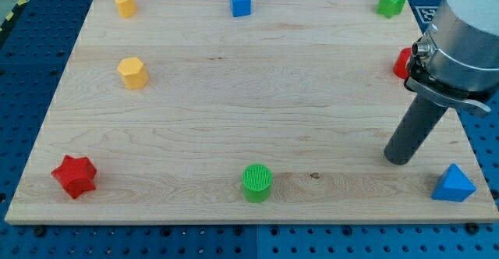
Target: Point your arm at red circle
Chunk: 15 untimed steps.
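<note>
A red block (401,62), partly hidden behind the arm, sits at the view's right edge of the wooden board (234,103); its shape cannot be made out fully. My tip (400,160) rests on the board below that red block, toward the view's bottom right, apart from it. A blue triangle (453,184) lies just to the right of and below my tip. A red star (75,175) sits at the bottom left.
A green circle (256,182) is at the bottom middle. A yellow block (124,3) and a yellow hexagon (133,73) are at the upper left. A blue cube (241,1) is at the top middle, a green star (391,2) at the top right.
</note>
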Motion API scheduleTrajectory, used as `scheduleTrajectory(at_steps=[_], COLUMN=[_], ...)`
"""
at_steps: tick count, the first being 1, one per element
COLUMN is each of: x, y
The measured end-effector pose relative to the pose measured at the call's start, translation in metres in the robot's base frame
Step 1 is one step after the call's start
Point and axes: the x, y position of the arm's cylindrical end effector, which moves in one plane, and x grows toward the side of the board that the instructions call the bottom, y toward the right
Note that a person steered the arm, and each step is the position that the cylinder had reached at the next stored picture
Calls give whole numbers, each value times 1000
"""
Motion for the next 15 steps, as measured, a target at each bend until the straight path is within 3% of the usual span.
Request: scheduleTrajectory(at_steps=[15], x=[-42], y=[0])
